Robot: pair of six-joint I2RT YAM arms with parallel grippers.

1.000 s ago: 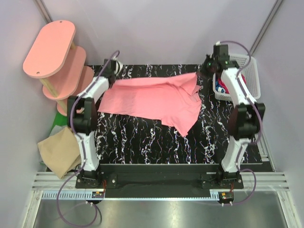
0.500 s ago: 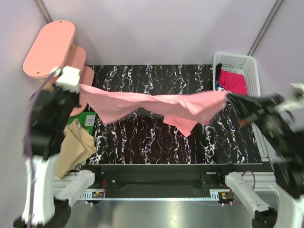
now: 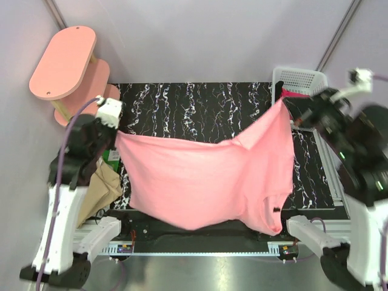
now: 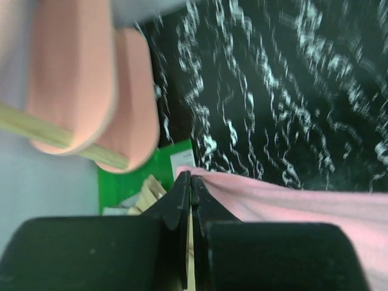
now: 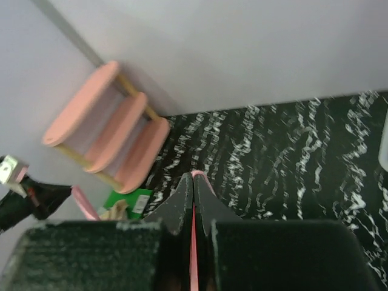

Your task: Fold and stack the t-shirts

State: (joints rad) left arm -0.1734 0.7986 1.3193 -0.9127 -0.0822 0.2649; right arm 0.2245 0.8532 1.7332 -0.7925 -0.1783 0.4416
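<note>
Top external view: pink shirt [image 3: 206, 176] is hung mid-frame over the table [image 3: 200, 100], its top corners pinched in the closed left gripper [image 4: 191, 185] and right gripper [image 5: 193, 182]. For a clean fold, it should be lowered flat, taut and level.

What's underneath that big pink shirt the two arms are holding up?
The pink shirt hangs between the left gripper and right gripper. Past its edges the black marbled table shows; the tabletop directly beneath is covered, so anything there cannot be seen.

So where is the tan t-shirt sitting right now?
Top view, left side: the tan t-shirt lies heaped beside the table's left edge, next to the left arm, nearer the bases than the pink shelf.
</note>
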